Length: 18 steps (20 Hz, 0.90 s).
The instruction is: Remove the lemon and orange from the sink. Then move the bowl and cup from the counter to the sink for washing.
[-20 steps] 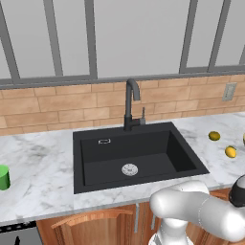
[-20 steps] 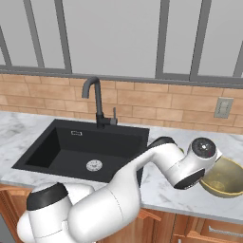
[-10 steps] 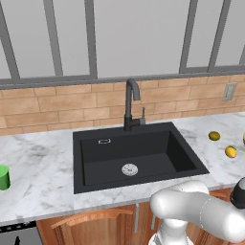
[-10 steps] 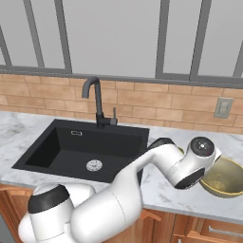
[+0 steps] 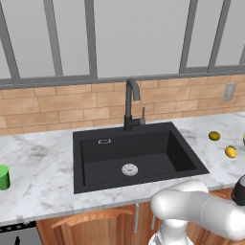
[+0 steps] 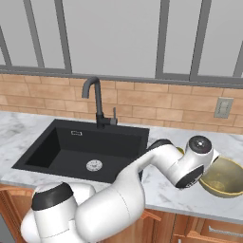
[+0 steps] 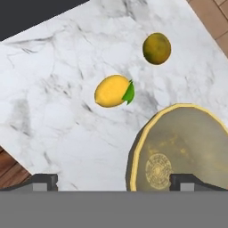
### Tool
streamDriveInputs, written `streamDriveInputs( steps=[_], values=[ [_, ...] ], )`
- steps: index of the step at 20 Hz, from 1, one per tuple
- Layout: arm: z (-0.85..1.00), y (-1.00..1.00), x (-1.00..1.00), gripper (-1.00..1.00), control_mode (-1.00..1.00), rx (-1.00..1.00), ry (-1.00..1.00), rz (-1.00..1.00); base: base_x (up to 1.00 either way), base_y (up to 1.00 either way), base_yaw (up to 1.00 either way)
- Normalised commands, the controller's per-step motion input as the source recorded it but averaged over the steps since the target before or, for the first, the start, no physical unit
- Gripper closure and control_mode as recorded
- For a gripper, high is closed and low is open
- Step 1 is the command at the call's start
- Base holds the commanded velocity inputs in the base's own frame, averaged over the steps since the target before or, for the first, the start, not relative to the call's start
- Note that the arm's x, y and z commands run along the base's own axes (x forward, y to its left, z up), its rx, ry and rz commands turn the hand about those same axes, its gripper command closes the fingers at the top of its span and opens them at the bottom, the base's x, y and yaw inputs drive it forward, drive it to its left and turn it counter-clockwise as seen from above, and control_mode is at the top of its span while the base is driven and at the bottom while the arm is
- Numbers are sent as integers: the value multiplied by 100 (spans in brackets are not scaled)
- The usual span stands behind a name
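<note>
lemon [image 7: 112,91]: 1 | orange [image 7: 156,48]: 1 | bowl [image 7: 178,151]: 1 | green cup [image 5: 4,177]: 1 | black sink [image 5: 136,154]: 1 | faucet [image 5: 130,102]: 1 | drain [image 5: 129,169]: 1 | wall outlet [image 6: 222,107]: 1

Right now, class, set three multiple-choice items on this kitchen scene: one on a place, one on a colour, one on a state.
1. Where do the lemon and the orange lie?
A in the sink
B on the counter
C in the bowl

2. What colour is the cup?
A green
B red
C white

3. How is the gripper set?
A shut on the bowl
B shut on the lemon
C open

Key: 1 B, both lie on marble beside the bowl, and the sink holds no fruit; 2 A, bright green; 3 C, fingertips apart, holding nothing.
</note>
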Motion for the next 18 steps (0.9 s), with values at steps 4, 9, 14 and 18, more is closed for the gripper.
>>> streamDriveInputs(
  steps=[4, 9, 14, 18],
  values=[
    [-7, 0, 6, -100, -100, 0, 7, 0, 0, 0, 0],
    [-10, -1, 3, -100, -100, 0, 1, 0, 0, 0, 0],
    [-8, -2, 6, -100, -100, 0, 0, -1, 0, 0, 0],
    [-8, -2, 6, -100, -100, 0, 0, -2, 0, 0, 0]
  ],
)
